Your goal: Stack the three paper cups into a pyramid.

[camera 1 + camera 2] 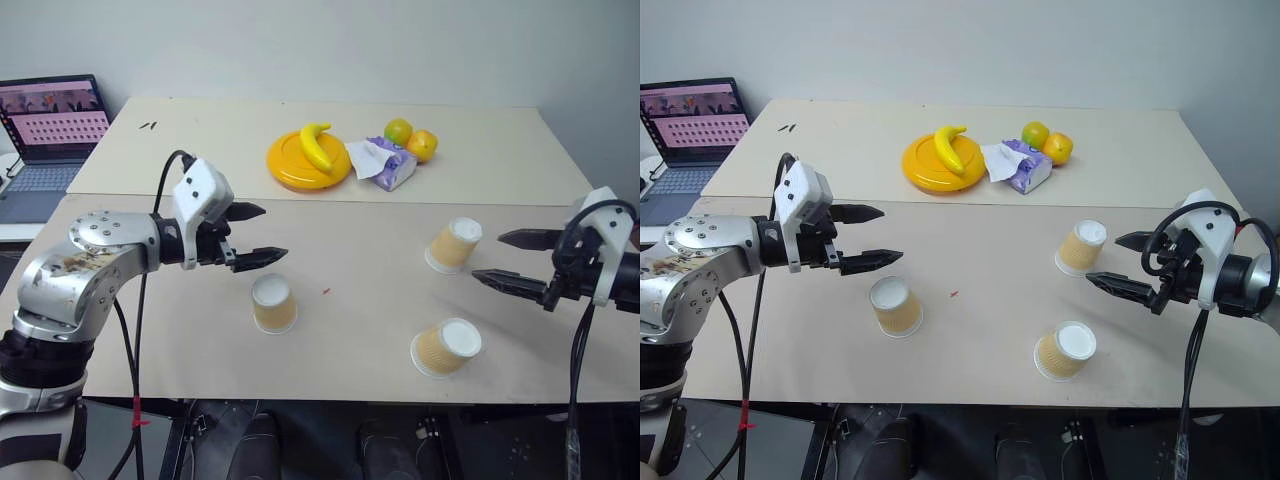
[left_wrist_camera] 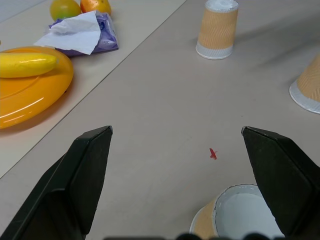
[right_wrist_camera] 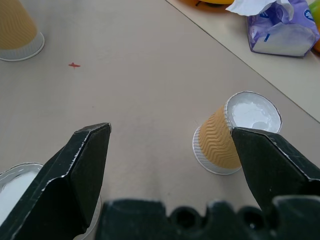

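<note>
Two pale tabletops butt together under a plain wall, and on the near one the three paper cups stand upside down and well apart: one near the left gripper, one just beside the right gripper, one nearest the front edge. Both grippers hover with fingers spread wide, grasping nothing. No pyramid exists yet. Light, tapered cups likely tip or skid if a finger clips a rim, and a crushing squeeze could dent one. Farther back, the yellow plate with its banana, tissue pack and oranges sit clear of the work.
</note>
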Controlling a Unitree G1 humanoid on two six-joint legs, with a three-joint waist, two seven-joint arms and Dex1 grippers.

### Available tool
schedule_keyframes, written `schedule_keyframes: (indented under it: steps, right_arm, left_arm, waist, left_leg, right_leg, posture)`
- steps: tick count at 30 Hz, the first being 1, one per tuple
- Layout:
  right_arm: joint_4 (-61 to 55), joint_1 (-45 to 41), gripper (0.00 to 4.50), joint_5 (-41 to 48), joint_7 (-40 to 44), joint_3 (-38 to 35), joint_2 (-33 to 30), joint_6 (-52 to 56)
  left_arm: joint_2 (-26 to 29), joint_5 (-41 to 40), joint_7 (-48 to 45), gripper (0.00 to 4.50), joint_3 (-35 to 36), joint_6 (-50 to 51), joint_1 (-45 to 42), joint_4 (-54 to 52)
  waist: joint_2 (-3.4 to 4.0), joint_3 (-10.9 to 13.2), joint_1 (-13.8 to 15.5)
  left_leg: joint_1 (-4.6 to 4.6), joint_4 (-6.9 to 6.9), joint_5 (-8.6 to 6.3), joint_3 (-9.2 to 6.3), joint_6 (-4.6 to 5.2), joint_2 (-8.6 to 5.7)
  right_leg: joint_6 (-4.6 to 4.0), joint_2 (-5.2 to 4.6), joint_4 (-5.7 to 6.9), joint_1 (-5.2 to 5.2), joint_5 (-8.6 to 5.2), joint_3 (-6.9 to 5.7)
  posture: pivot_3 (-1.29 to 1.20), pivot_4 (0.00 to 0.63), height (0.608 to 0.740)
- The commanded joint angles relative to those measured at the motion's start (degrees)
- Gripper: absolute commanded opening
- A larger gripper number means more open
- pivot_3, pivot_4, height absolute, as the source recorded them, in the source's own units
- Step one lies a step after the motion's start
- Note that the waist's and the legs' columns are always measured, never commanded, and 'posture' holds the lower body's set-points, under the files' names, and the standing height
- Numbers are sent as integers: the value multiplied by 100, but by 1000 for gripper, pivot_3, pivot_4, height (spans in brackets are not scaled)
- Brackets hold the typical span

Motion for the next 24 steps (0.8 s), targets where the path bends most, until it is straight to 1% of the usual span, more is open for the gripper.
schedule_keyframes:
  steps: [1,3,6,9,11,14,17,21,24]
  right_arm:
    - [-180,50,4500,18,-40,-360,-55,-83]
    - [-313,97,4500,92,-91,-453,-24,-10]
    - [-438,124,4500,229,-121,-559,-2,68]
    - [-630,158,4500,512,-107,-762,35,205]
    - [-664,108,4500,682,-143,-852,59,288]
    - [-928,189,4500,1103,-92,-992,103,478]
    - [-1285,553,4500,1295,37,-1166,72,592]
    - [-1491,734,4500,1358,-362,-1454,209,678]
    - [-1810,1067,4500,1509,-417,-1725,285,845]
  left_arm:
    - [-194,110,-97,4411,2,-384,-301,93]
    - [-395,66,-313,4411,9,-602,-566,350]
    - [-494,-34,-590,4411,115,-701,-730,543]
    - [-420,-445,-893,4411,271,-269,-920,711]
    - [-410,-488,-930,4411,262,-151,-996,750]
    - [-286,-517,-1243,4411,109,-82,-1011,616]
    - [-283,-502,-1488,4411,-42,-126,-1048,526]
    - [-486,-469,-1680,4411,-296,-141,-1370,619]
    - [-669,-509,-1800,4411,-399,-118,-1595,762]
  waist:
    - [0,0,2]
    - [0,0,45]
    - [0,0,30]
    - [0,0,3]
    - [0,0,-19]
    - [0,0,-20]
    - [0,0,5]
    - [0,0,42]
    - [-1,-1,41]
  left_leg:
    - [0,0,0,0,0,0]
    - [0,6,0,-1,0,-1]
    - [-5,14,0,-6,0,-2]
    - [-4,13,-1,-6,1,-2]
    - [-2,12,-1,-6,2,-2]
    - [-1,16,-1,-7,2,-2]
    - [-1,15,-1,-7,2,-2]
    - [-6,26,-1,-10,3,-4]
    - [-11,44,-3,-14,5,-6]
  right_leg:
    - [0,0,0,0,0,0]
    - [0,0,2,3,0,-2]
    - [1,1,1,6,0,-4]
    - [1,1,3,7,0,-3]
    - [2,2,7,6,0,-2]
    - [2,2,7,9,0,-2]
    - [2,2,8,9,0,-2]
    - [3,1,7,13,0,-4]
    - [6,2,8,19,2,-3]
  posture:
    - [0,150,732]
    - [0,150,732]
    - [0,150,732]
    - [0,150,732]
    - [0,150,732]
    - [0,150,732]
    - [0,150,732]
    - [0,150,732]
    - [0,150,732]
